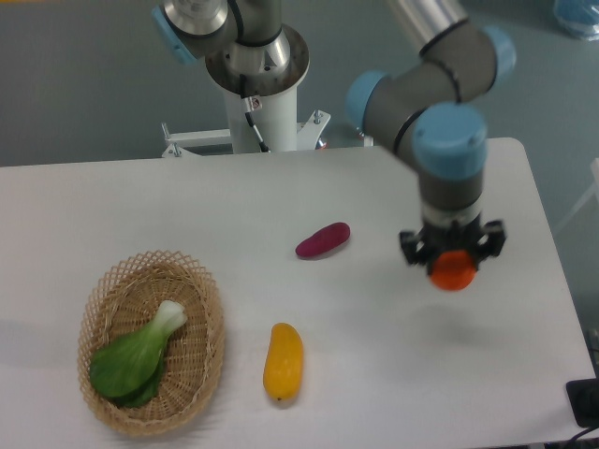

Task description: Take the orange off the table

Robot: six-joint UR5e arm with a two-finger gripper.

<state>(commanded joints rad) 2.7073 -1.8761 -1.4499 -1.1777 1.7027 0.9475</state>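
Observation:
The orange [453, 271] is a small round bright-orange fruit held between the fingers of my gripper [453, 260] at the right side of the white table [374, 374]. The gripper points straight down and is shut on the orange. The orange hangs well above the tabletop, with a faint shadow below it. The upper part of the orange is hidden by the gripper body.
A purple sweet potato [323, 240] lies near the table's middle. A yellow-orange mango-like fruit [283, 361] lies toward the front. A wicker basket [200, 365] with a green bok choy [131, 360] sits at the front left. The robot base [257, 84] stands behind the table.

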